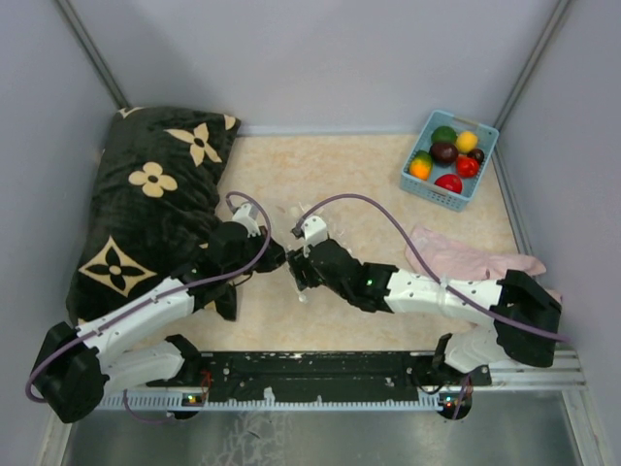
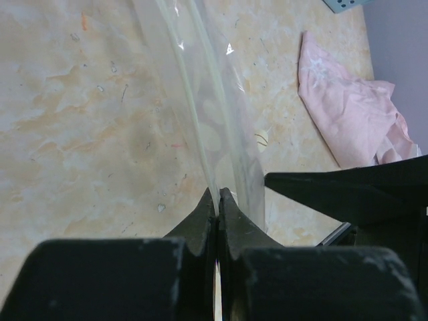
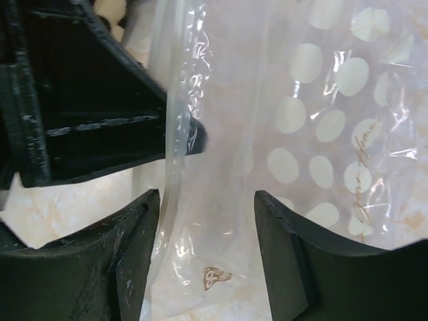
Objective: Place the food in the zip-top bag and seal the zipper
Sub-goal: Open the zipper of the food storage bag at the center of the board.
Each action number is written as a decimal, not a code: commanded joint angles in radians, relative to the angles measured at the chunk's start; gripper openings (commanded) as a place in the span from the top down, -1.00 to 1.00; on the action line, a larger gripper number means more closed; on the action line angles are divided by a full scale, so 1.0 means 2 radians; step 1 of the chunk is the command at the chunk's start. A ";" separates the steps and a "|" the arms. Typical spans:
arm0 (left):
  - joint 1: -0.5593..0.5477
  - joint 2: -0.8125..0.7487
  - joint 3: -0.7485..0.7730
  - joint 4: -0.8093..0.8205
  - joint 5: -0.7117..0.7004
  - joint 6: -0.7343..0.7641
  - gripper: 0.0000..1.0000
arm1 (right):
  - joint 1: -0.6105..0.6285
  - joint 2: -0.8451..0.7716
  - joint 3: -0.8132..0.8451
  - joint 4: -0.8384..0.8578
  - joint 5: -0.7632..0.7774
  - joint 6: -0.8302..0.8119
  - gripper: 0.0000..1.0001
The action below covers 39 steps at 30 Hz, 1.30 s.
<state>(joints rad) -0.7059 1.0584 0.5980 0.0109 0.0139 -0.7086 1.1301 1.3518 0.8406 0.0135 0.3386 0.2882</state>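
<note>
The left tool (image 2: 218, 195) is clenched on one edge of the zip-top bag (image 2: 215, 127), near the middle of the tabletop (image 1: 340, 175). The right tool (image 3: 207, 200) is released, and bag film hangs between its parted jaws. The food (image 1: 448, 155) lies in the blue basket (image 1: 427, 191) at the far right.
</note>
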 commanded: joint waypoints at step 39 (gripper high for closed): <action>-0.036 0.016 0.044 -0.017 -0.051 -0.008 1.00 | 0.039 0.030 0.034 -0.052 0.145 -0.009 -0.40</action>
<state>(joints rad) -0.7700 1.1110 0.6514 -0.0444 -0.0689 -0.7143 1.1797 1.4101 0.8860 -0.0738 0.5213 0.2626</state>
